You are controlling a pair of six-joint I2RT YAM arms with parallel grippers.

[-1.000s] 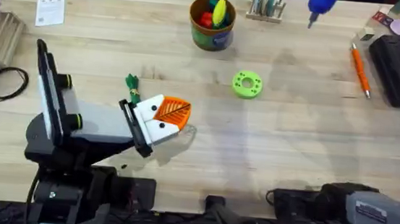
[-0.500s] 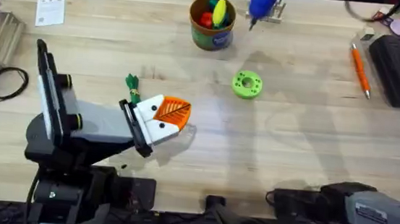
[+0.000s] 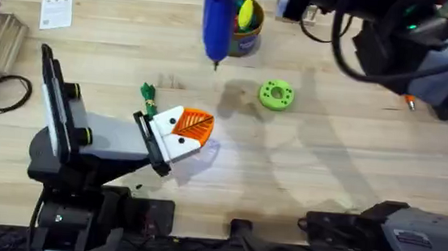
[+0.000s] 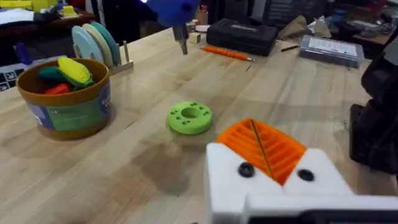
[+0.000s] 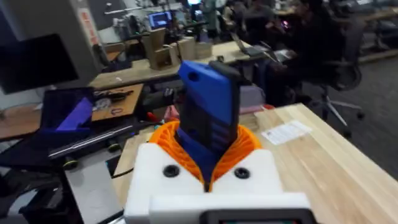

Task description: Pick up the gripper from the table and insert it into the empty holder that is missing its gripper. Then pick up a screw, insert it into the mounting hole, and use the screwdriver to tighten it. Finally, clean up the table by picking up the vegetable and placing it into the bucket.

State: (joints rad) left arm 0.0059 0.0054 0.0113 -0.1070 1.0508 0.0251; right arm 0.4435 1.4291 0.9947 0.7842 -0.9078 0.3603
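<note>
Above the far middle of the surface (image 3: 325,175), screwdriver (image 3: 216,15) upright, bit pointing down, just beside the bucket (image 3: 248,40). Clamped between the orange pads of the right tool (image 5: 208,171), blue body wedged in the ribs. Green disc (image 3: 276,94) nearer, off to the right. Left tool (image 3: 183,130) low over the wood, pads closed together, holding nothing. Vegetable (image 3: 148,95) just beside that tool, apart from the bucket.
</note>
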